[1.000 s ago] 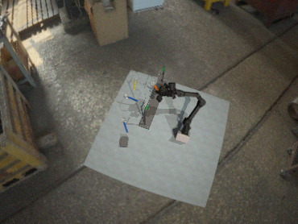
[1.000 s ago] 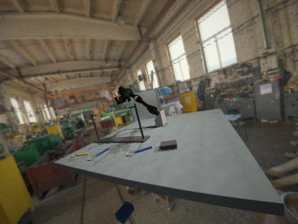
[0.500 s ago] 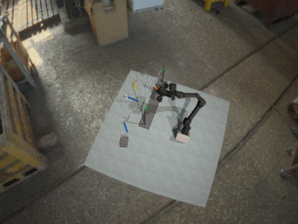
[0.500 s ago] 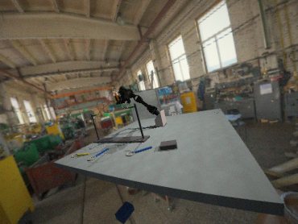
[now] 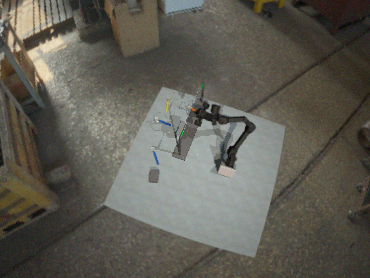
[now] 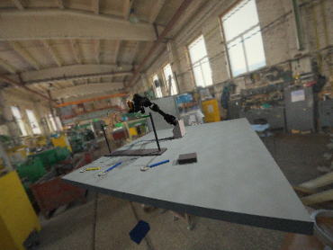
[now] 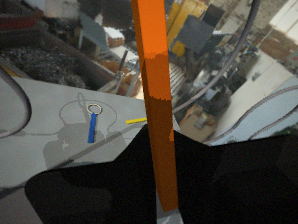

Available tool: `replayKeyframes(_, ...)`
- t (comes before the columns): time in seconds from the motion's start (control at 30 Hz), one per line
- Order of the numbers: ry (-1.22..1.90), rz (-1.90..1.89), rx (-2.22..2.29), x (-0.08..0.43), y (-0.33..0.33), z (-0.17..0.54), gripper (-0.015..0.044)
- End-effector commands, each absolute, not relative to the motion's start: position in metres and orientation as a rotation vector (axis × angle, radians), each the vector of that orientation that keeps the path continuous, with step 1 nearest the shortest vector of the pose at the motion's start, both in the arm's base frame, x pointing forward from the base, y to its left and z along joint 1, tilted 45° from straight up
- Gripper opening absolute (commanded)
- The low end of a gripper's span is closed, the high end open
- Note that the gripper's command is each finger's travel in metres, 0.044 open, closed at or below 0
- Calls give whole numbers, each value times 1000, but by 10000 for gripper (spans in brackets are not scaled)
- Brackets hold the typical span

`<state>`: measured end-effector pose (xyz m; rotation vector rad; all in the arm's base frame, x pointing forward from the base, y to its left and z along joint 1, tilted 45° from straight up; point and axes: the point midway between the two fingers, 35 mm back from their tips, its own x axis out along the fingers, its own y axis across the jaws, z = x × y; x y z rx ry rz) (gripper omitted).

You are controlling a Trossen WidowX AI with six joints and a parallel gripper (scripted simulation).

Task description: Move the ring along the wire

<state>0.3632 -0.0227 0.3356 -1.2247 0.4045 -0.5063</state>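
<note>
My gripper (image 5: 195, 110) (image 6: 131, 106) (image 7: 152, 128) is shut on the orange handle (image 5: 193, 109) (image 6: 130, 107) (image 7: 157, 75), which runs up out of the wrist view. The handle is held high above the dark base board (image 5: 185, 146) (image 6: 130, 153). The ring is not clear in the top and exterior views and is out of the wrist view, so whether the wire passes through it cannot be told. Grey wire (image 7: 239, 46) curves on both sides of the handle in the wrist view. One green part (image 5: 182, 133) (image 6: 144, 116) is by the nearer post (image 6: 155, 132); the other green part (image 5: 203, 86) (image 6: 105, 126) is by the farther post (image 6: 107, 140).
Loose rings with blue handles (image 5: 156, 158) (image 6: 159, 164) (image 7: 92, 128) and one with a yellow handle (image 5: 167, 105) (image 6: 93, 169) (image 7: 136, 120) lie beside the base board. A dark block (image 5: 154, 175) (image 6: 187, 157) lies on the table (image 5: 215, 215) (image 6: 234, 171).
</note>
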Motion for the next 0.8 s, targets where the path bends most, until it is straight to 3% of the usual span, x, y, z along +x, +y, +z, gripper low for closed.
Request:
replayKeyframes(0.0, 402, -520, -1281, 362, -24, 337, -150)
replayKeyframes(0.77, 360, -579, -1580, 362, -25, 347, -150)
